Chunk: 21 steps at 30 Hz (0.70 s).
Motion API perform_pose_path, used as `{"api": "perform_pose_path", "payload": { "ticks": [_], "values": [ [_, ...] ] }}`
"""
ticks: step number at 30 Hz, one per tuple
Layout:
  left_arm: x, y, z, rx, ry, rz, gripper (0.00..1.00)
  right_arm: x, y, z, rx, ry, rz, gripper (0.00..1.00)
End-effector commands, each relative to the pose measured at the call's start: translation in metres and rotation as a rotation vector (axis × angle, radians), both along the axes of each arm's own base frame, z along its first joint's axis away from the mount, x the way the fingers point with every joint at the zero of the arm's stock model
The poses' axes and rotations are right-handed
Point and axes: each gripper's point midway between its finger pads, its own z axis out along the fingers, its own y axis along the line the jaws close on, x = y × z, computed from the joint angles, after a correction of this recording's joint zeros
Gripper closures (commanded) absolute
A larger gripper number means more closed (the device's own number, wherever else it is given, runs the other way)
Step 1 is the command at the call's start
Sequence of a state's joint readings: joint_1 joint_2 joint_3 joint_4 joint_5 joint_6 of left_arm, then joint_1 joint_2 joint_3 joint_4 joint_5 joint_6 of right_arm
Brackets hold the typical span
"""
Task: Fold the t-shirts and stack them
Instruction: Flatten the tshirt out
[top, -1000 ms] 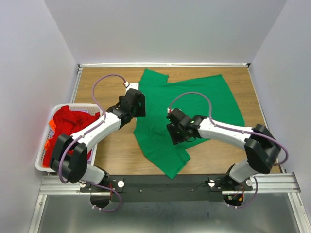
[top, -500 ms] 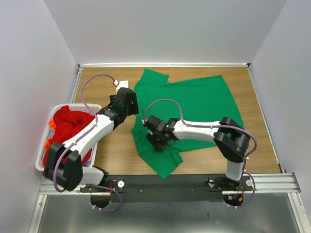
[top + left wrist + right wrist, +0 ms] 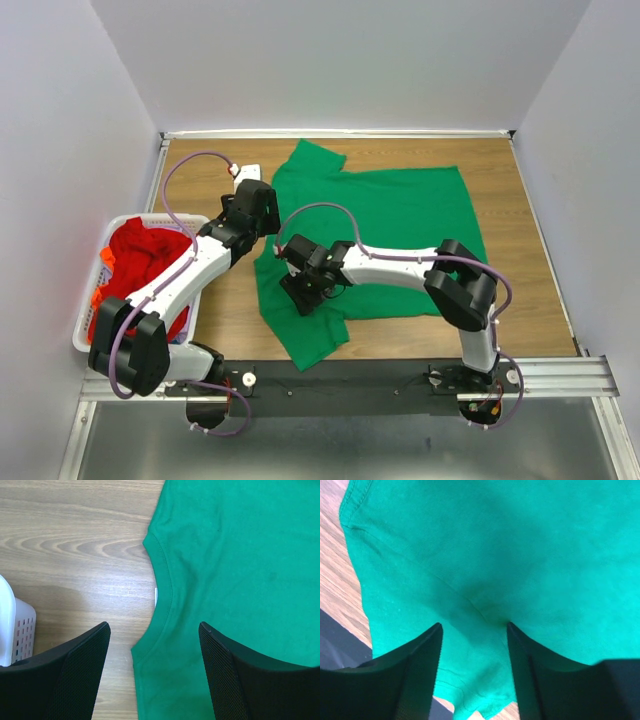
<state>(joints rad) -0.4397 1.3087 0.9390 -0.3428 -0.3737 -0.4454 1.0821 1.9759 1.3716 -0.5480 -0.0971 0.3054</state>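
As right gripper [image 3: 474, 626] swept left — green t-shirt [image 3: 410, 215] followed.

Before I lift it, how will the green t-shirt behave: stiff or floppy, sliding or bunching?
Probably floppy: the green t-shirt lies flat with soft creases and puckers at the right gripper, so a lifted edge should sag. Pushed, it may bunch or slide on the smooth wooden table. It looks thin, so likely light.
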Motion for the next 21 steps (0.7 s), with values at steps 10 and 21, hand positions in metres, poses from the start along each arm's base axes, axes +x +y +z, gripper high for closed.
{"api": "perform_pose_path", "payload": {
  "ticks": [10,21],
  "values": [
    [-0.007,-0.009,-0.014,-0.027,0.036,-0.059,0.2,0.08,-0.083,0.064,0.027,-0.163,-0.386,0.35],
    [0.008,-0.038,-0.04,-0.088,0.101,-0.128,0.2,0.167,-0.251,0.063,-0.061,-0.208,-0.876,0.33]
  ]
}}
